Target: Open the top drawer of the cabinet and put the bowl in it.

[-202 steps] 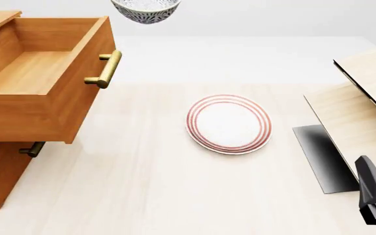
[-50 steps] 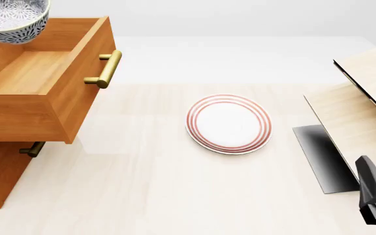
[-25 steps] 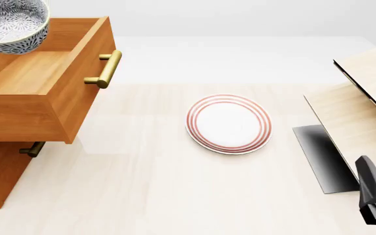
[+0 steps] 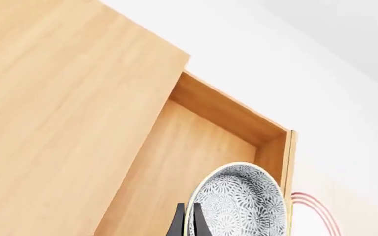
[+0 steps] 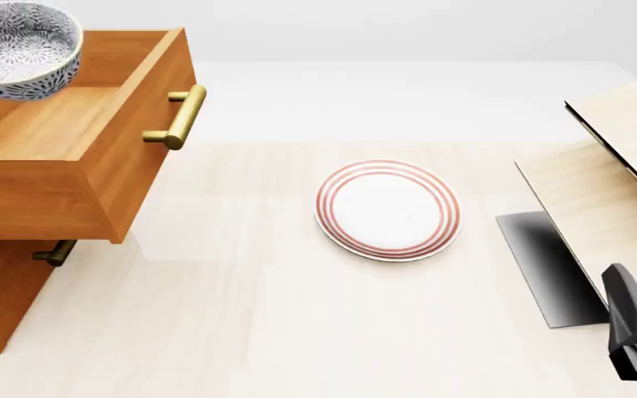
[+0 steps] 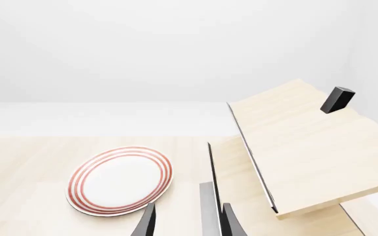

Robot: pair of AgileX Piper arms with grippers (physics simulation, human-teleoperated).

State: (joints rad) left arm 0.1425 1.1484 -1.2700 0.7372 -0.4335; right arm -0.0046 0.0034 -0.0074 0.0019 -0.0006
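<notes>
In the left wrist view we see the left gripper (image 4: 186,223) pinching the bowl (image 4: 241,204) by its rim above the open top drawer (image 4: 196,162). In front, the bowl (image 5: 20,48) hangs over the drawer's far left. The right gripper (image 6: 187,221) sits near right, jaws slightly parted and empty, the plate (image 6: 120,179) beyond.

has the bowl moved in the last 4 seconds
Yes. In the front view the bowl went from mid-air right of the top drawer leftward to above its open box.

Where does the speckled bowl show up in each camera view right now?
Front view: bowl at top left, over the open top drawer.
Left wrist view: bowl at bottom centre, above the drawer floor.
Right wrist view: not in it.
Shared landmark: the red-ringed plate.
</notes>
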